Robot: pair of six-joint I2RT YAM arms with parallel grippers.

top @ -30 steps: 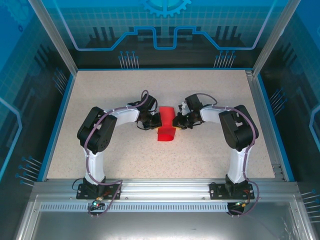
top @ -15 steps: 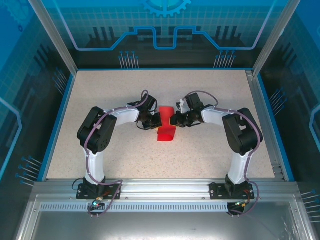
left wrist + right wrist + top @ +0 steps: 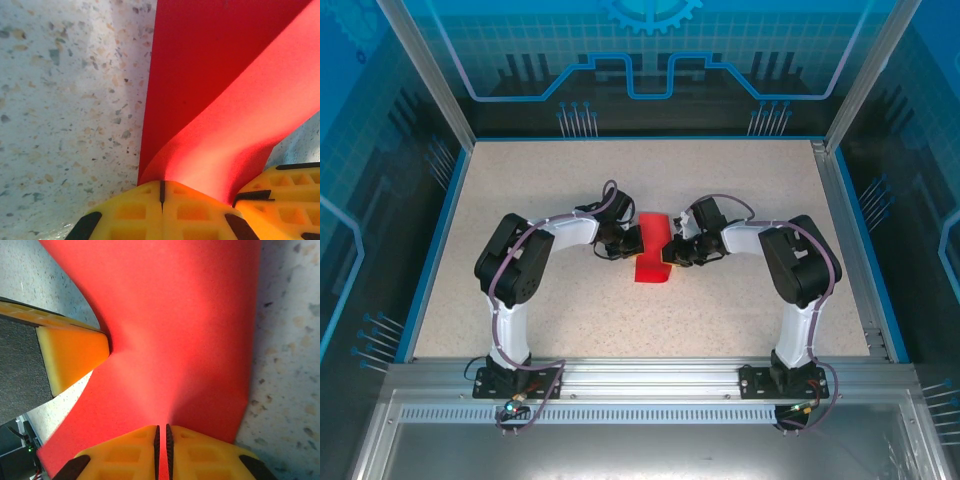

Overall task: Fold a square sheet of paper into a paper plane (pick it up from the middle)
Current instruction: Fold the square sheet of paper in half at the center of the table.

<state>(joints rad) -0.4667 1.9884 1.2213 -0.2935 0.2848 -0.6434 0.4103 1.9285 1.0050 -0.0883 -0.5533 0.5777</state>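
Surface: a speckled beige table (image 3: 520, 210) inside a blue-lit enclosure (image 3: 410, 150) with aluminium posts; both arms reach in from 6 o'clock.
Sheet: the square sheet of paper (image 3: 651, 268) sits at the table's centre, bowed and partly doubled over, not flat.
Left fingers: your left gripper (image 3: 161, 192) is pressed together on the sheet's edge, and the wrist view shows red paper coming out of the seam between the pads.
Right fingers: your right gripper (image 3: 161, 437) is slightly open on the opposite side, with the paper fanning away from its parted pads.
Key relation: in the top view the sheet lies between the two grippers, with the left one at its 9 o'clock and the right one at its 3 o'clock, tips facing each other and near together.
Long axis: the visible red strip runs roughly 12 to 6 o'clock, across the line joining your grippers.
Nearer arm: neither is nearer, since each is already at its own side.
Slack: the paper curves up from the left grip, so the middle carries a soft bend, not a crease.
Step judged: a late lengthwise fold, with the right gripper pressing down the folded side.
Next move: you likely need the edges matched while pressing; keep the closing line running 9 to 3 o'clock.
Risk: uneven travel could skew the centre crease.
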